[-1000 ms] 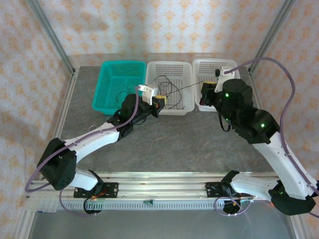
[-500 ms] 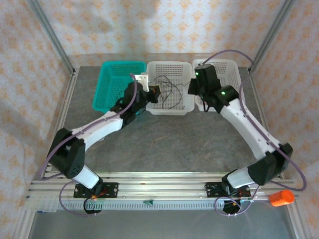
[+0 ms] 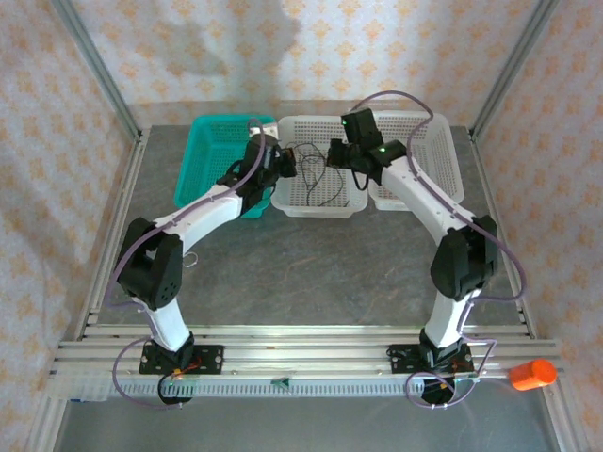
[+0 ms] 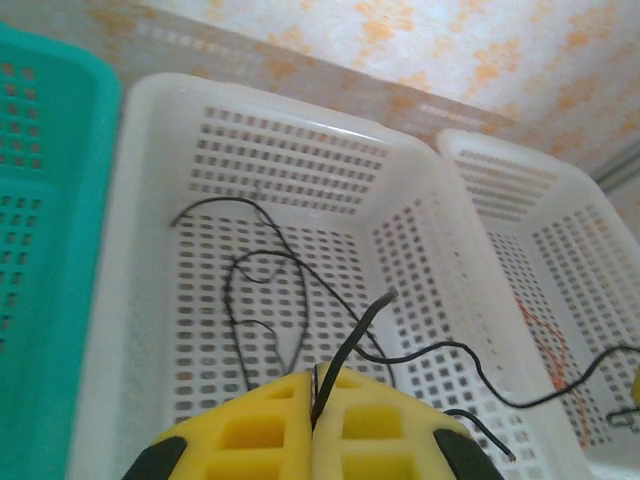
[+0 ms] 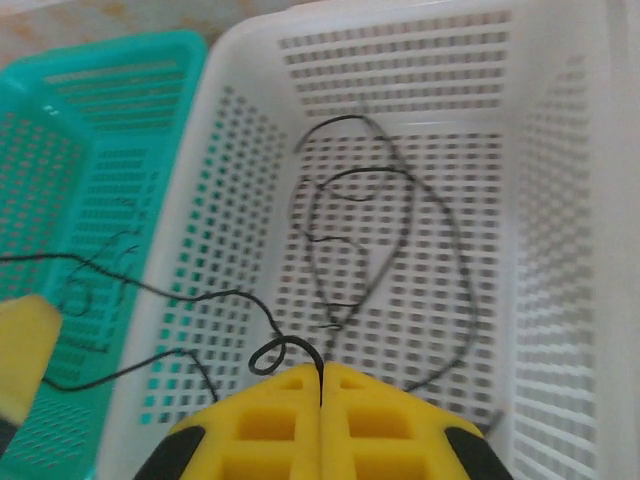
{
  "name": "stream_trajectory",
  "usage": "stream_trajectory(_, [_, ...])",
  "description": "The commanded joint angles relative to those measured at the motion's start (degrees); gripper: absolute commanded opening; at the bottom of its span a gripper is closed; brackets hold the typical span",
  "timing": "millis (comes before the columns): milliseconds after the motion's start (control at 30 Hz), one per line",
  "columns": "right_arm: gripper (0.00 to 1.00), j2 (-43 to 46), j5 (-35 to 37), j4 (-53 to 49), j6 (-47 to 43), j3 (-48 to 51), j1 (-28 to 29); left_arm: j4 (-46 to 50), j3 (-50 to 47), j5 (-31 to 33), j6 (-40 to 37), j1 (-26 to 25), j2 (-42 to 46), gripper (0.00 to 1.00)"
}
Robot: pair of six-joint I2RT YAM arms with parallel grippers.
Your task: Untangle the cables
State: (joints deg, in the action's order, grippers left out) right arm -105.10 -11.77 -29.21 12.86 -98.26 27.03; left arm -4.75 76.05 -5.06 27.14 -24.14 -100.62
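The left gripper (image 4: 314,398) is pinched fully closed, its yellow fingers (image 4: 250,432) clamping one strand of the black cables (image 4: 232,300). The right gripper (image 5: 321,378) is also pressed flat together, on a strand that curls right at its tips. Both hang over the middle white basket (image 4: 135,220), where the black cables lie in crossing loops. An orange cable (image 4: 560,358) lies apart in the right white basket (image 4: 600,250). I judge the job partly done: the black loops remain to be pulled apart.

open table (image 3: 330,268) nearside, cables (image 4: 232,300) strung across white basket (image 3: 318,211)
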Motion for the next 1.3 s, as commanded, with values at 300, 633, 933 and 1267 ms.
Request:
stream_trajectory(300, [0.00, -22.72, -10.33, 1.83, 2.96, -26.68, 9.47, 3.78, -10.40, 3.77, 3.23, 13.43, 11.16, 0.00])
stream_trajectory(633, [0.00, -38.88, -15.84, 4.12, 10.07, -44.51, 10.24, 4.83, -14.40, -0.39, 4.68, 22.15, 9.50, 0.00])
stream_trajectory(933, [0.36, -38.05, -15.24, 4.44, 8.81, -45.23, 10.15, 5.23, -13.48, -1.96, 3.36, 22.37, 9.00, 0.61])
stream_trajectory(1267, [0.73, -28.72, -10.47, -0.13, 3.14, -43.35, 9.89, 4.78, -16.25, -3.54, -1.53, 20.91, 19.33, 0.99])
